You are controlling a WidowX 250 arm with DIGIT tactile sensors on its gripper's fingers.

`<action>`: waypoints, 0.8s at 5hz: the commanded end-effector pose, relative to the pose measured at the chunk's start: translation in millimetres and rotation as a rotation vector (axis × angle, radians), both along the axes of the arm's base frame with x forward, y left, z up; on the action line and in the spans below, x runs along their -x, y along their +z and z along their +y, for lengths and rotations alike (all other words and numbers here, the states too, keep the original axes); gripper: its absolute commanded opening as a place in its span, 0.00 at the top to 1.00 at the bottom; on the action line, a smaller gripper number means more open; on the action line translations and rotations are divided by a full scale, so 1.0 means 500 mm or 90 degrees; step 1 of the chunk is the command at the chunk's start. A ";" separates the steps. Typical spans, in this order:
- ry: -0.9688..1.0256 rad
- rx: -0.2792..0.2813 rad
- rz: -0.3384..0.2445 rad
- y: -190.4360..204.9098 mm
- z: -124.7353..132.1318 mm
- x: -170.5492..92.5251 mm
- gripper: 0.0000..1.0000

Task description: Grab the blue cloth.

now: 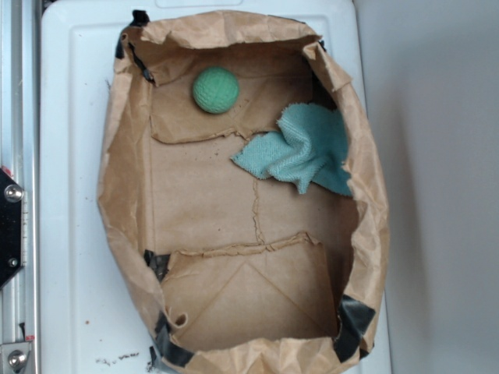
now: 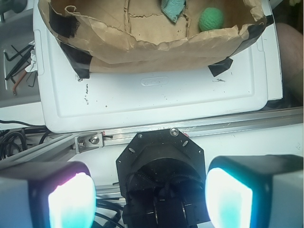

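The blue cloth (image 1: 302, 149) lies crumpled inside the torn brown paper bag (image 1: 125, 202), against its right wall. In the wrist view only a corner of the blue cloth (image 2: 172, 9) shows at the top edge, beside the green ball (image 2: 211, 19). My gripper (image 2: 151, 197) is open, its two glowing pads (image 2: 72, 202) wide apart with nothing between them. It hangs over the robot's black base, well outside the bag and far from the cloth. The exterior view does not show the gripper.
A round green knitted ball (image 1: 216, 89) sits at the bag's far end, left of the cloth. The bag rests on a white plastic board (image 1: 74, 117). An aluminium rail (image 2: 190, 126) and the black base mount (image 2: 159, 156) lie under the gripper. Allen keys (image 2: 16, 66) lie off the board.
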State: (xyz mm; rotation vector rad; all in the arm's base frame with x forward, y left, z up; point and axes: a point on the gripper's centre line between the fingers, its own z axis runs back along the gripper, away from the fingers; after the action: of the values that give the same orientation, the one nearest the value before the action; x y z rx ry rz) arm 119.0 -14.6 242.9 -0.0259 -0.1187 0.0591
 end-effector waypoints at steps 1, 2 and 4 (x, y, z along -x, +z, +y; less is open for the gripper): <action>0.000 0.000 0.000 0.000 0.000 0.000 0.00; 0.027 0.006 -0.031 -0.018 -0.015 -0.082 0.00; 0.035 -0.008 -0.133 -0.060 0.006 -0.208 0.00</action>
State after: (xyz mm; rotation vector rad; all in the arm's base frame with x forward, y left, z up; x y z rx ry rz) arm 223.5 -12.4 199.6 -0.0132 -0.2877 0.1119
